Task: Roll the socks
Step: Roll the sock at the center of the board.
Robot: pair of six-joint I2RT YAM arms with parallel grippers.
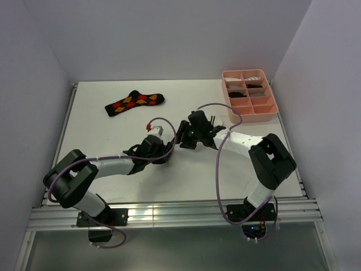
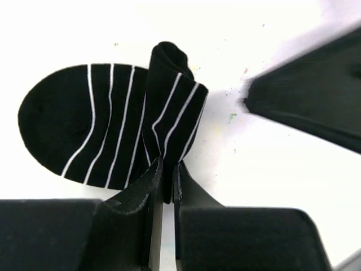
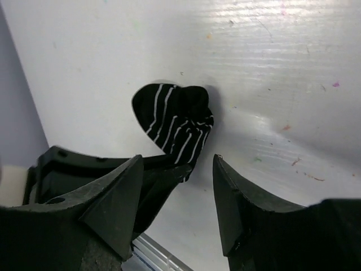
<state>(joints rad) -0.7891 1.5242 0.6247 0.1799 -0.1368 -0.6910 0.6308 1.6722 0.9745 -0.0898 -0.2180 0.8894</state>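
The black sock with thin white stripes (image 2: 84,130) lies in the middle of the white worktop (image 1: 101,135), between the two arms. Its rounded toe end lies flat. The other end is turned over into a loose, thick roll that stands up from the surface.

The left hand (image 2: 167,169) is closed almost completely, its two fingers pinching the lower edge of that roll. The right hand (image 3: 177,161) hangs just beside the sock on the other side, jaws well apart and gripping nothing, with the roll showing in the gap between its fingers.

This looks like the middle of rolling this sock: the roll is started, but a good length of flat fabric is not yet taken in. The next move seems to call for the right hand to take hold of the roll or press it down, so that the left can turn it on toward the toe without the soft coil springing loose.

The black sock with red, orange and yellow argyle diamonds (image 1: 134,103) lies flat and unrolled at the far left. The pink compartment tray (image 1: 252,119) sits at the far right, well apart from it.
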